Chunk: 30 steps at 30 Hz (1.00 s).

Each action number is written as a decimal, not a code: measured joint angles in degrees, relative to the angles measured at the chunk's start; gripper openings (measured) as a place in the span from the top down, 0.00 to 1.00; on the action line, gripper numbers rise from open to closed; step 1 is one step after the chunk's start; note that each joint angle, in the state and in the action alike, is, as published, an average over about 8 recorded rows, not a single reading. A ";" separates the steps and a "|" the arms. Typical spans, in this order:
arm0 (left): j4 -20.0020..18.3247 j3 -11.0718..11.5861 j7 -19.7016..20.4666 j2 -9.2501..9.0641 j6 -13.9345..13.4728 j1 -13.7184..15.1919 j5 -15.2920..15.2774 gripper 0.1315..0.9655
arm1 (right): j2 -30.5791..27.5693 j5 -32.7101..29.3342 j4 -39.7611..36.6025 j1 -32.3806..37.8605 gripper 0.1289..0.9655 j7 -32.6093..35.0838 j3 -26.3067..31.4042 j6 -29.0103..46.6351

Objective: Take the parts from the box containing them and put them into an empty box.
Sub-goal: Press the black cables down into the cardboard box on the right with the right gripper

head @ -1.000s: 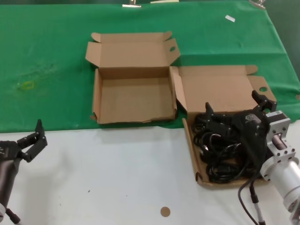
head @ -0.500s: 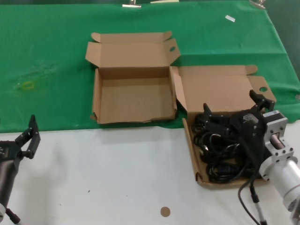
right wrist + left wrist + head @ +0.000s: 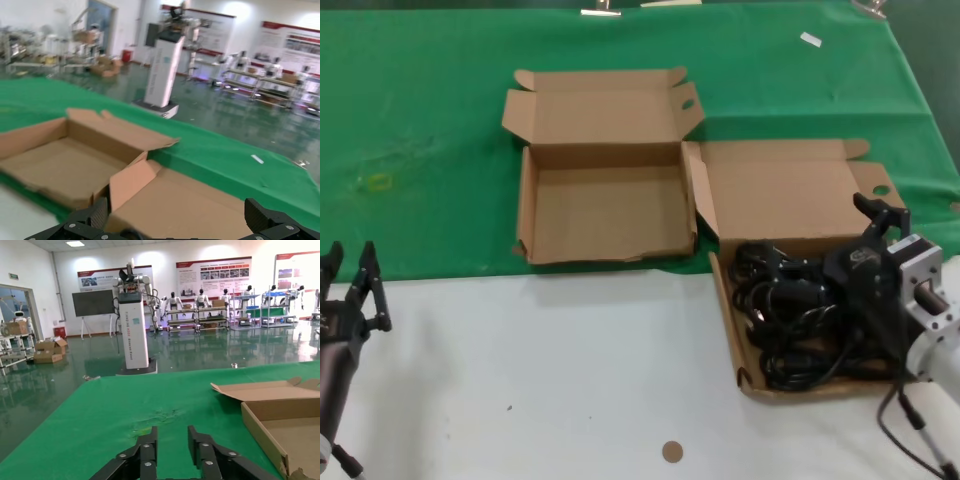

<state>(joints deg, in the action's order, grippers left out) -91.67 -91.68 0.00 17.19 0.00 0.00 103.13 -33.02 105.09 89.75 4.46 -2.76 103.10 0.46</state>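
Observation:
The black power cables [image 3: 790, 325] lie piled in the right cardboard box [image 3: 728, 320], whose lid [image 3: 790, 195] lies open behind. My right gripper [image 3: 825, 248] is wide open and low over the cables, one finger among them, the other by the lid's ear flap. In the right wrist view its gripper [image 3: 180, 220] spans that lid [image 3: 190, 200]. The empty box [image 3: 605, 210] stands open on the green cloth to the left, and shows in the right wrist view [image 3: 50, 160]. My left gripper [image 3: 350, 275] is closing and empty, far left over the white table; it shows in the left wrist view [image 3: 172, 440].
A green cloth [image 3: 420, 120] covers the far half of the table, white surface [image 3: 570, 380] the near half. A small brown disc [image 3: 672, 451] lies near the front edge. A white tag [image 3: 810, 39] lies far back right. The empty box's corner [image 3: 280, 410] shows beside the left gripper.
My right gripper has sunk lower onto the cables and shifted slightly right. My left gripper has stayed in place and partly closed; its fingers are now closer together.

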 joint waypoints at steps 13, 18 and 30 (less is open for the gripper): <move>0.00 0.00 0.04 0.00 0.00 0.00 -0.01 0.94 | -15.58 -5.30 0.33 3.77 0.00 -4.07 5.33 12.41; 0.00 0.00 0.05 0.00 0.00 0.00 -0.02 0.96 | -19.51 -6.82 0.49 5.90 0.00 -3.27 5.17 19.66; 0.00 0.00 0.03 0.00 0.00 0.00 -0.03 0.99 | -26.02 -7.95 -0.97 12.28 0.00 4.56 4.62 38.50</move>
<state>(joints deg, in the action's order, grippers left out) -91.67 -91.68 0.03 17.19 0.00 0.00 103.10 -59.03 97.14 88.78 16.74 1.80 107.72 38.96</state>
